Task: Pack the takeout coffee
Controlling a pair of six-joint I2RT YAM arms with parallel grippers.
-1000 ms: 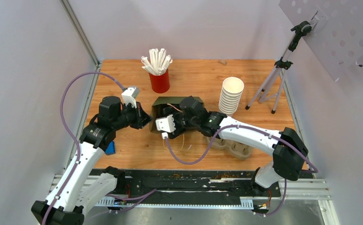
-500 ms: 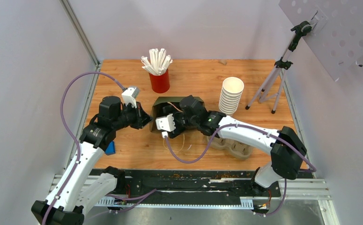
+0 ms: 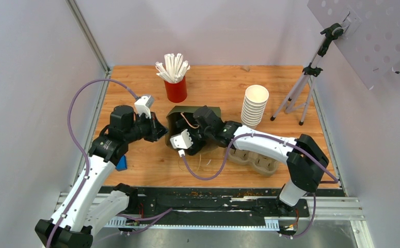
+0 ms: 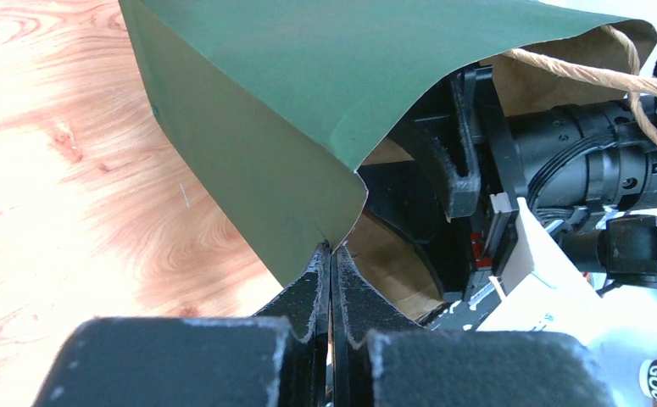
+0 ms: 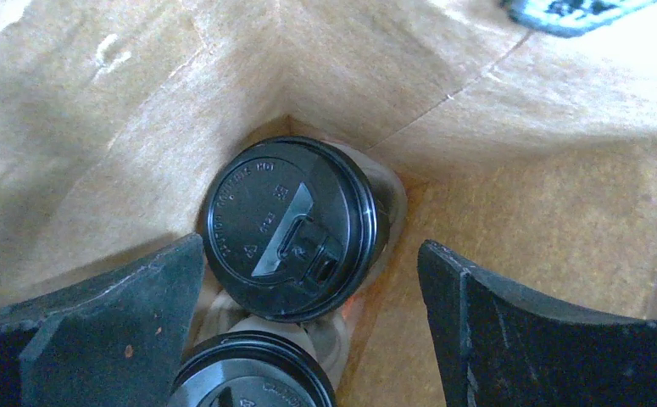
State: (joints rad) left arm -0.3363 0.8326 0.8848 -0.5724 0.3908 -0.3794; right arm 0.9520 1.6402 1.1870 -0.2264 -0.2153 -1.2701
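Note:
A dark green paper bag [image 3: 179, 114] with a brown inside stands mid-table. My left gripper [image 4: 331, 254] is shut on the bag's [image 4: 291, 110] rim corner and holds the mouth apart. My right gripper [image 5: 309, 246] reaches down inside the bag, its fingers [image 5: 477, 322] wide open with nothing between them. Below them stands the takeout coffee [image 5: 295, 227], a cup with a black sip lid, in the bag's corner. It is free of both fingers. A second black-lidded cup [image 5: 253, 373] sits beside it at the frame's lower edge. In the top view the bag hides the cups.
A red cup of white straws [image 3: 175, 89] stands behind the bag. A stack of lidless white cups [image 3: 254, 106] is to its right, with a tripod [image 3: 301, 88] further right. A cardboard cup carrier [image 3: 254, 160] lies under my right forearm. A blue object [image 3: 121, 163] sits by my left arm.
My right arm has shifted left and its wrist has dipped and turned at the bag's mouth. My left arm and the bag have stayed put.

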